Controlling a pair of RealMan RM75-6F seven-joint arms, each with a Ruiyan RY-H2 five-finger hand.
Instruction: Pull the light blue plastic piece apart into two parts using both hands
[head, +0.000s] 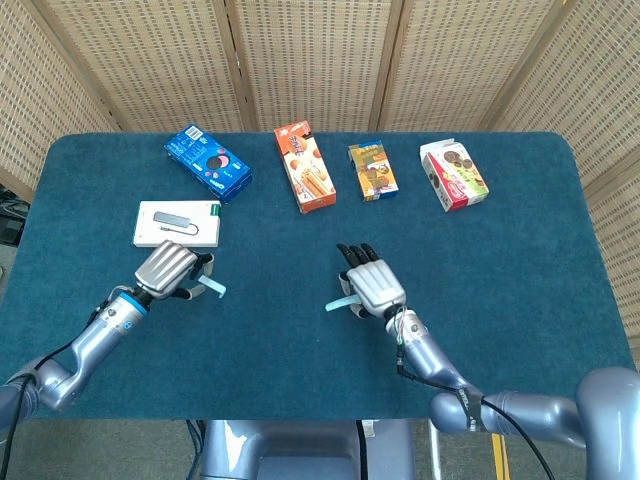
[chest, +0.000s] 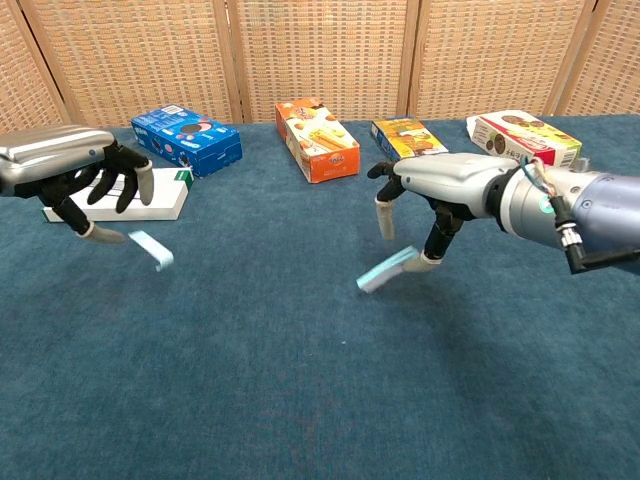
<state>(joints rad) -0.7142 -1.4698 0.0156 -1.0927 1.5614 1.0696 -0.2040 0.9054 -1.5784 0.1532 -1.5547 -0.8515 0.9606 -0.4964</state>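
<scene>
Over the blue desk (head: 500, 260), hands well apart.
Left hand (head: 168, 269): fingers spread, smaller light blue part (chest: 153, 249) at its fingertip.
Right hand (head: 372, 283): fingers apart, larger light blue part (chest: 387, 269) touching one fingertip.

- Two light blue plastic pieces (head: 216, 288) (head: 338, 304), mid-frame
- Four colourful cardboard snack boxes (head: 207, 161) (head: 305, 166) (head: 373, 171) (head: 454, 174), upper frame
- One flat white box (head: 177, 223), left
- Two robot hands (head: 167, 270) (head: 374, 283)
</scene>
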